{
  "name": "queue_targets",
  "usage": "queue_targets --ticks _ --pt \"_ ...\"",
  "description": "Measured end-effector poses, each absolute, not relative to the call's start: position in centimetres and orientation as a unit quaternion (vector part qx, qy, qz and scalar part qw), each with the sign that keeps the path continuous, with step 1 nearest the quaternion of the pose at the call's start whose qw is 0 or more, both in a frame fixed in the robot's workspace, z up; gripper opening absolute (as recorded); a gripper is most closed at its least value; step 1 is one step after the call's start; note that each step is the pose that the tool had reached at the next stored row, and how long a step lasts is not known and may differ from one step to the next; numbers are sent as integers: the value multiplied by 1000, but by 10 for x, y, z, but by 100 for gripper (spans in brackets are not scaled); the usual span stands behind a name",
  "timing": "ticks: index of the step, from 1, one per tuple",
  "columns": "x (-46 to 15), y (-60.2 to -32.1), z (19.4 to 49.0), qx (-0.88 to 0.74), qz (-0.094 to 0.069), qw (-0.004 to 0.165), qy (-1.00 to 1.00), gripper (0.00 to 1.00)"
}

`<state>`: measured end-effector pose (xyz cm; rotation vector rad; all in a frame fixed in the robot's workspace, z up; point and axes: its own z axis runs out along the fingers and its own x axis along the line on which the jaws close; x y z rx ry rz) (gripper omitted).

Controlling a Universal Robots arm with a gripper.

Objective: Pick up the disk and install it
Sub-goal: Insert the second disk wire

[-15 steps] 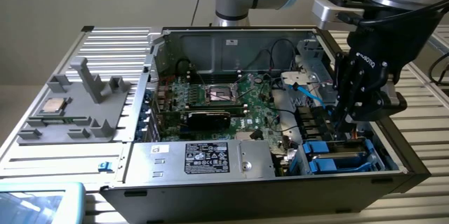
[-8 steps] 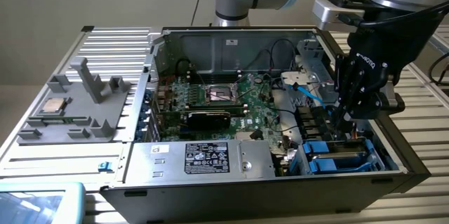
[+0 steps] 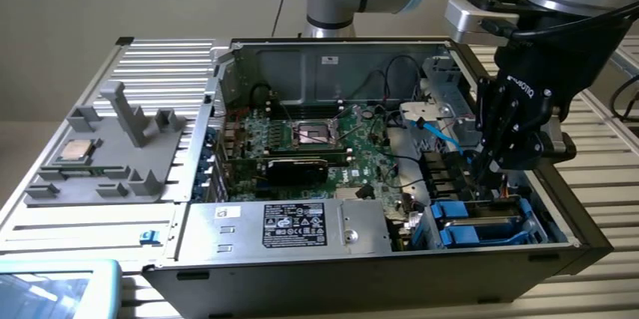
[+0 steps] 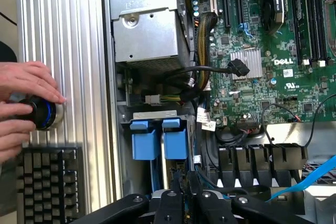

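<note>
In the exterior view a blue-rimmed screen corner [image 3: 55,289] is lying nearest, beside the open computer case [image 3: 379,278] sitting on a ribbed metal table [image 3: 164,72]. The gripper [image 3: 496,177] is reaching down into the drive bay at the right, jaws pressed nearly together. In the wrist view the disk [image 4: 157,142] is sitting upright in the bay, just beyond the fingertips [image 4: 176,182]. Whether they are touching it I cannot tell. A person's hands [image 4: 23,103] are holding a knob [image 4: 44,114] beside a keyboard [image 4: 47,184].
</note>
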<state>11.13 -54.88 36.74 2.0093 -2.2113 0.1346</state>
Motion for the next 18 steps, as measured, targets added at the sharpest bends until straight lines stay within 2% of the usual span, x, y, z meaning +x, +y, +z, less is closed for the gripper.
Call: queue_targets --ticks 10,18 --pt "111 -556 367 670 41 71 -738 15" --pt "111 -563 362 671 22 54 -739 15"
